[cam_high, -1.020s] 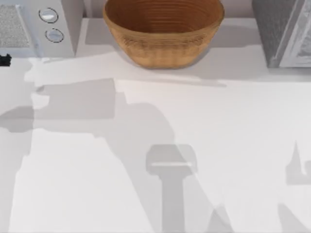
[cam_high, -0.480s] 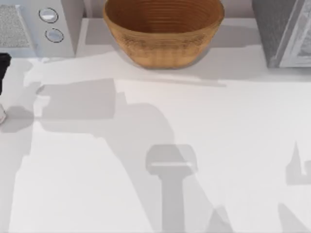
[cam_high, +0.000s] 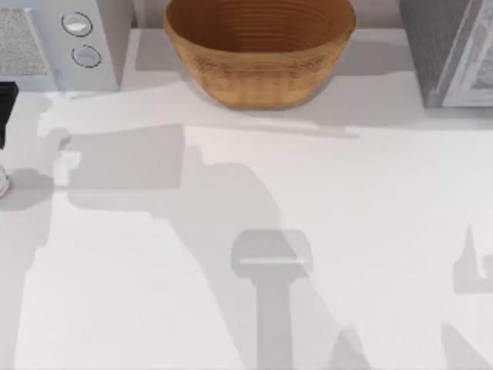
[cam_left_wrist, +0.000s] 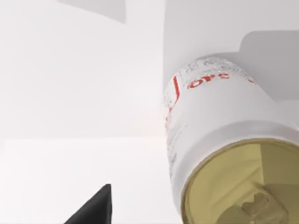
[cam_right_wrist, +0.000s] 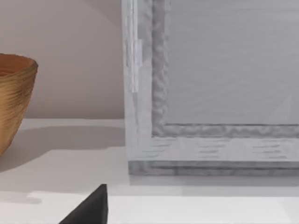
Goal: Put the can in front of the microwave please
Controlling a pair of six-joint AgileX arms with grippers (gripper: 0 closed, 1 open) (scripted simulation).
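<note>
**Ana:** White bench (cam_high: pixel 323 231) is running across the whole scene, with the microwave (cam_high: pixel 54 42) sitting at the far left, a woven basket (cam_high: pixel 258 58) at the far middle and a dark grey speckled box (cam_high: pixel 447 50) at the far right. How far along are we looking?

**Ben:** Late, I'm judging. The can (cam_left_wrist: pixel 219 140) is lying well away from the basket, over at the bench's left edge. In the top view it's showing as a pale sliver (cam_high: pixel 2 183), nearer than the microwave's front and apart from it.

**Ana:** So it's sitting in front of the microwave?

**Ben:** Roughly, yes, though it's hanging so far left that I'm not calling the placement finished. I'm also not telling whether it's resting on the bench or being carried just above it.

**Ana:** And the arm?

**Ben:** The left hand (cam_high: pixel 5 108) is poking in at the left edge, between the microwave and the can. Its wrist camera is looking down along the can's red-lettered side, with the gold-olive top close to the lens.

**Ana:** Gripping it?

**Ben:** I cannot tell whether that hand is open or closed.

**Ana:** What's remaining?

**Ben:** Probably confirming the can is standing upright, letting go if it's being held, and backing off. The right arm is idling at the right, facing the speckled box's white-framed door.
</note>
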